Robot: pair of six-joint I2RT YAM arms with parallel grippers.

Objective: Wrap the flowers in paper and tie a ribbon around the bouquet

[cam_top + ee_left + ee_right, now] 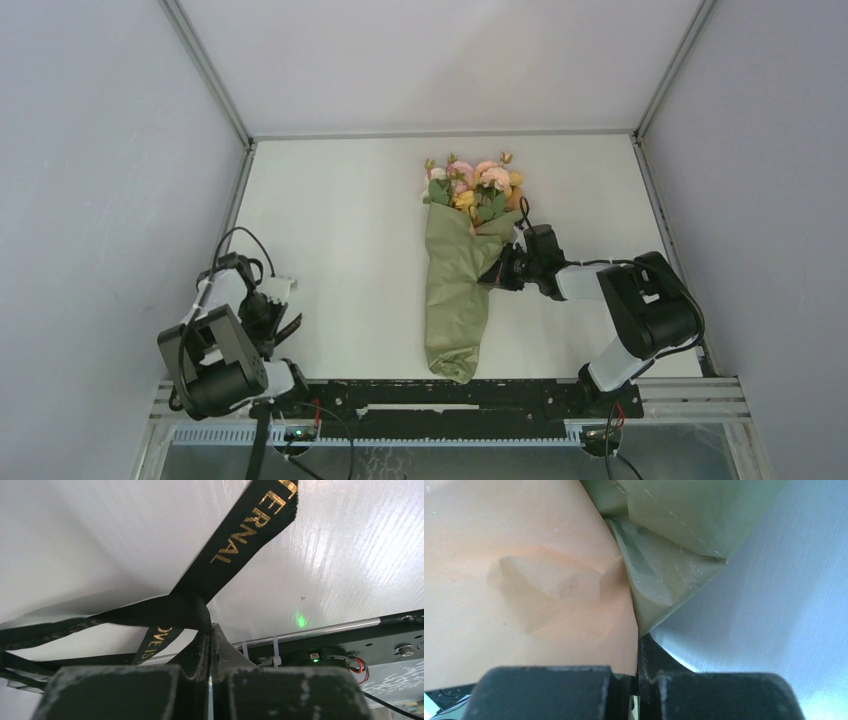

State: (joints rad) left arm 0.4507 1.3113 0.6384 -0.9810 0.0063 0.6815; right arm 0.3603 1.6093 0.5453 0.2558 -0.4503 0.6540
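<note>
Left gripper (210, 630) clenches the ribbon (239, 537), perhaps the dark strip seen overhead; right gripper (639, 642) pinches the paper (524, 580)

Edge of tan-and-olive paper (539, 580) tight in the right end effector (639, 647).

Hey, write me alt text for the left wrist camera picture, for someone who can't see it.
The left tool is pinched shut on a black ribbon with gold lettering, its loose lengths fanning up to the right and off to the left. Behind lies a white table with a black rail at its edge.
</note>
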